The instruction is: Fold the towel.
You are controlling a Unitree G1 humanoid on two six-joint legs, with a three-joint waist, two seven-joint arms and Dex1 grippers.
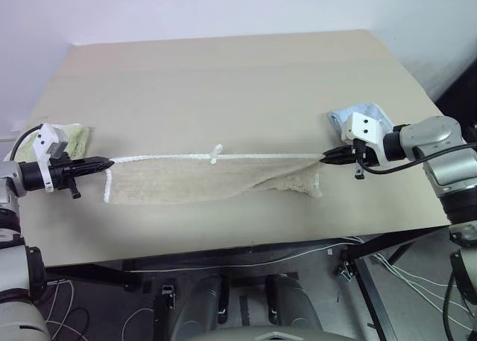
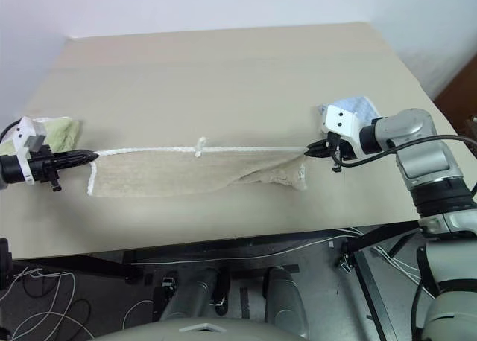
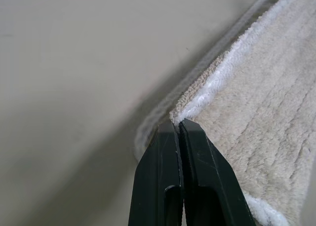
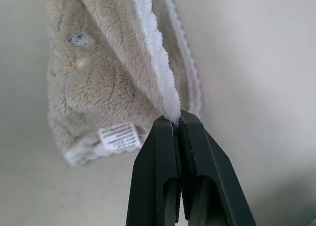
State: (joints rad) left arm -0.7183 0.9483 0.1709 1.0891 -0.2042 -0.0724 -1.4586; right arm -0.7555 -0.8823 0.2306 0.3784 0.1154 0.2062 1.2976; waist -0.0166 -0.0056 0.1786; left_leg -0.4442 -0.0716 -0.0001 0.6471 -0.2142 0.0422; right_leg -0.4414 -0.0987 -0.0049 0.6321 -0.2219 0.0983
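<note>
left eye view has the towel [image 1: 209,179] stretched taut between both arms just above the desk [image 1: 223,80], its lower part resting there. each grip is only a thin pinch of white edging, so more pull could slip a corner free. left gripper [image 1: 104,163] and right gripper [image 1: 326,156]: jaws clamped together on opposite corners.

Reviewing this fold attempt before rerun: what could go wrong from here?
1. Both grippers, left and right, pinch only the thin white edge of the towel; it may slip out under tension.
2. The right-side end hangs bunched, so the fold may land crooked.
3. The blue cloth behind the right gripper could get snagged.
</note>
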